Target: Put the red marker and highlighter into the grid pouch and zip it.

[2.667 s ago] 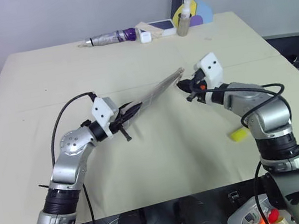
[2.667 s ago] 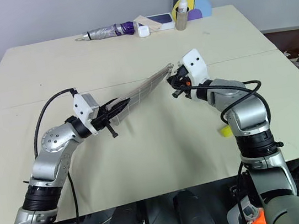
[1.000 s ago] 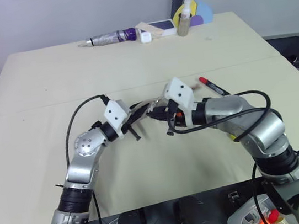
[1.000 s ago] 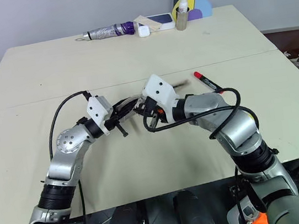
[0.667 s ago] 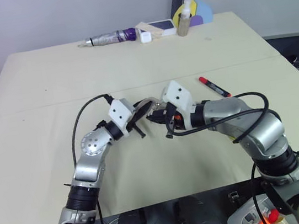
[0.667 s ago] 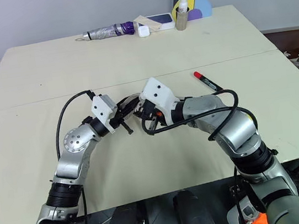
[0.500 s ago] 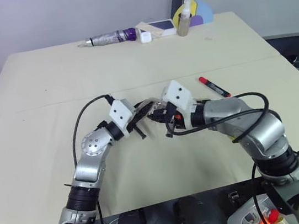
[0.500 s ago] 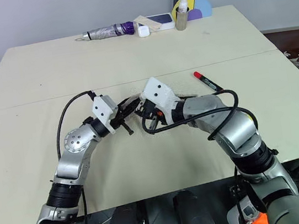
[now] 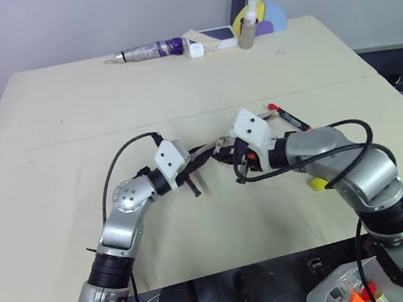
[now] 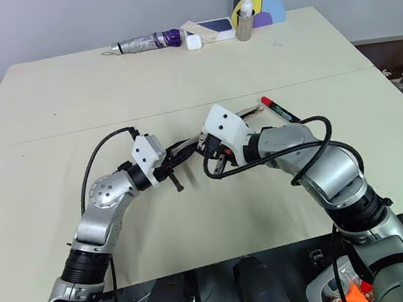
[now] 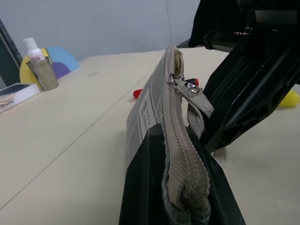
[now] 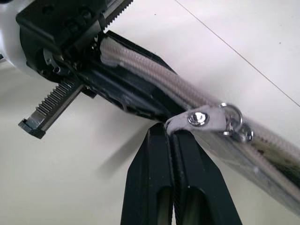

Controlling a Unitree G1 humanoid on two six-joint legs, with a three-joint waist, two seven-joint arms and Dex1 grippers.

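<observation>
Both arms have come closer together since the earlier frame, above the table [image 9: 50,142]. From the head, the red marker [image 9: 287,115] lies behind the right arm, the highlighter [image 9: 316,183] partly under that arm. From the left wrist, the left end effector [image 11: 180,187] is clamped on the grid pouch [image 11: 154,101]. From the right wrist, the right end effector [image 12: 174,140] pinches the zipper pull [image 12: 204,118].

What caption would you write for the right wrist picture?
Right pincer pinches the zipper pull while the left pincer holds the grid pouch.
</observation>
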